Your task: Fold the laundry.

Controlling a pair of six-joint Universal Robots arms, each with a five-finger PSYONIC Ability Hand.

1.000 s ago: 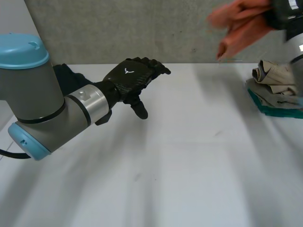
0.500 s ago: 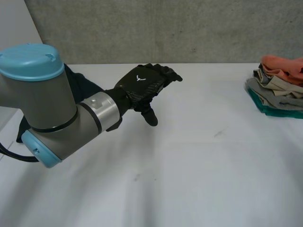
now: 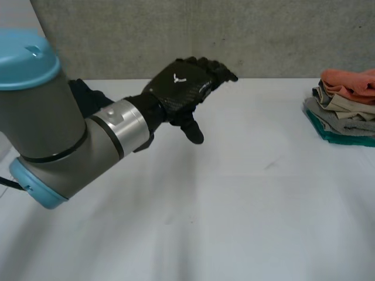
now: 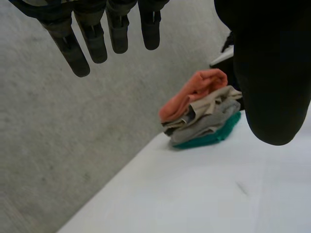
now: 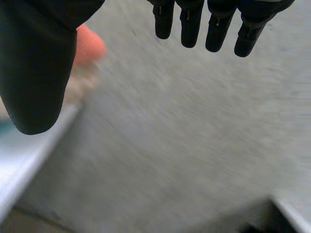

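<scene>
A stack of folded laundry (image 3: 344,108) sits at the table's far right edge: an orange piece (image 3: 351,78) on top, beige and grey ones under it, a teal one at the bottom. The left wrist view has the same stack (image 4: 201,119) far beyond the fingertips. My left hand (image 3: 186,88) hovers over the back middle of the table, fingers straight, thumb hanging down, holding nothing. My right hand (image 5: 34,63) is open and empty, off the table's edge, with the orange piece (image 5: 90,46) beside its thumb.
A dark cloth (image 3: 88,96) lies at the back left, behind my left arm (image 3: 64,140). A grey wall (image 3: 234,35) runs along the far edge of the white table (image 3: 246,205).
The right hand carried the orange piece over the stack, let it go and left the head view; the piece now lies on top. The left hand has drifted a little up and right.
</scene>
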